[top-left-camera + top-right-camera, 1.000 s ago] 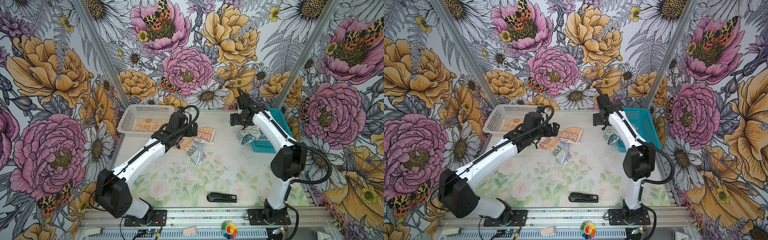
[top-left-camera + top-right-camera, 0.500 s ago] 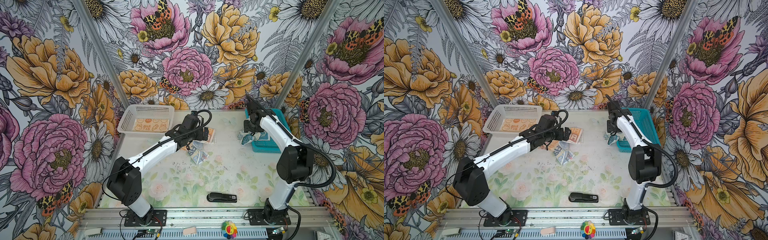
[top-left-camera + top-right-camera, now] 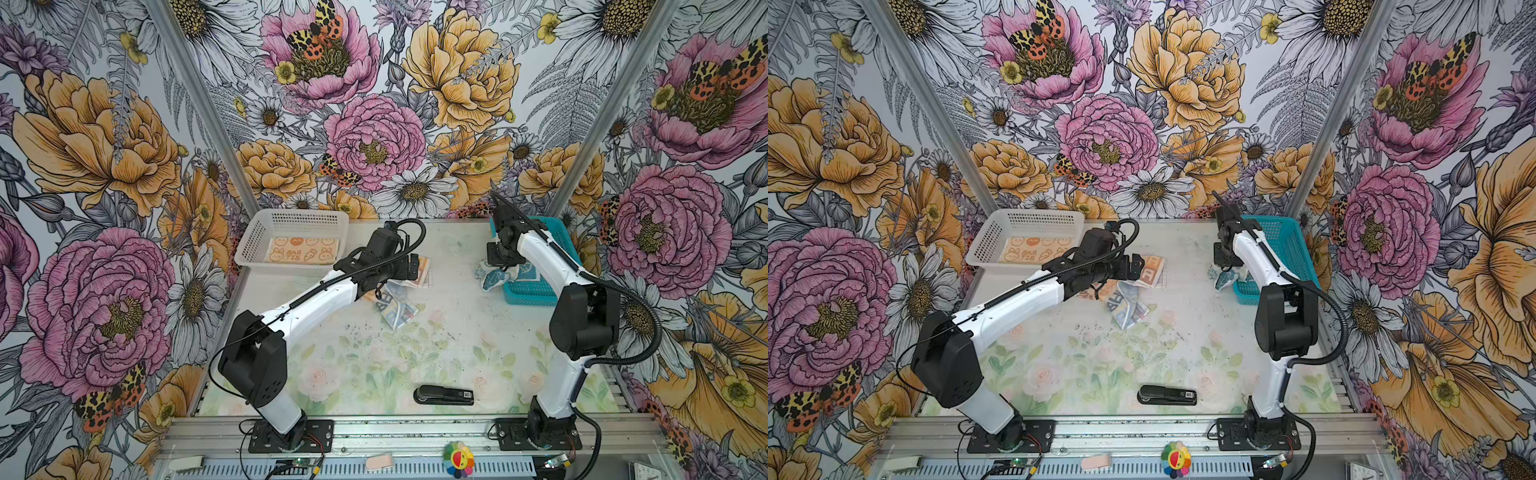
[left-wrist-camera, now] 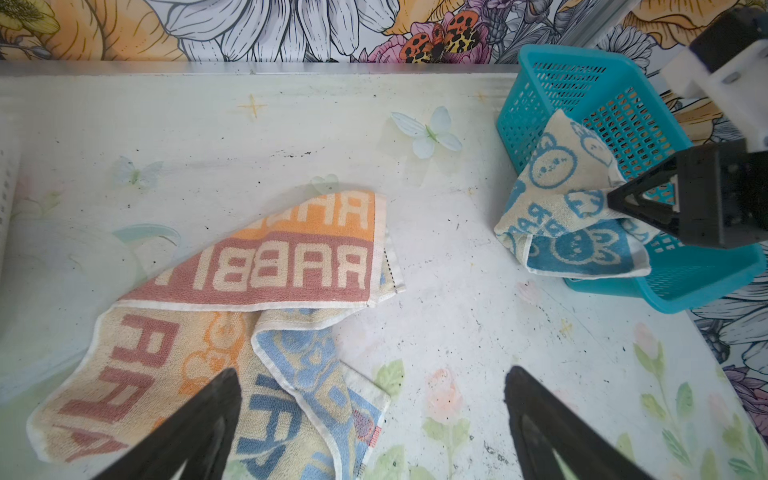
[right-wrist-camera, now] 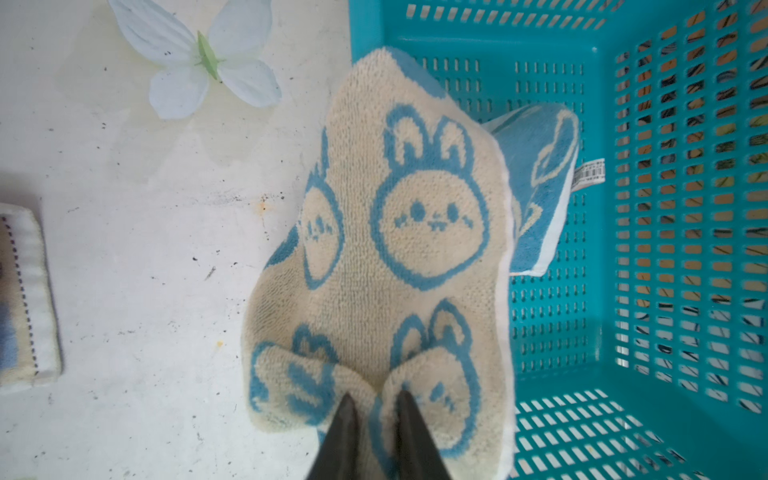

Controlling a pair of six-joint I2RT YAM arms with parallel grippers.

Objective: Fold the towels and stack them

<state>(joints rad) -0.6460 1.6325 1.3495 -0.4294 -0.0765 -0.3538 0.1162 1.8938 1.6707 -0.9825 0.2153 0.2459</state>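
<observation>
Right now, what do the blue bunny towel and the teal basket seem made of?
The bunny towel looks like matte terry cloth, probably cotton: its looped pile shows. The basket looks like moulded plastic, smooth and slightly glossy, with slotted walls.

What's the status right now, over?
Left hand open over the orange RABBIT towel. Right hand shut on the blue bunny towel at the teal basket. Black stapler well clear.
</observation>
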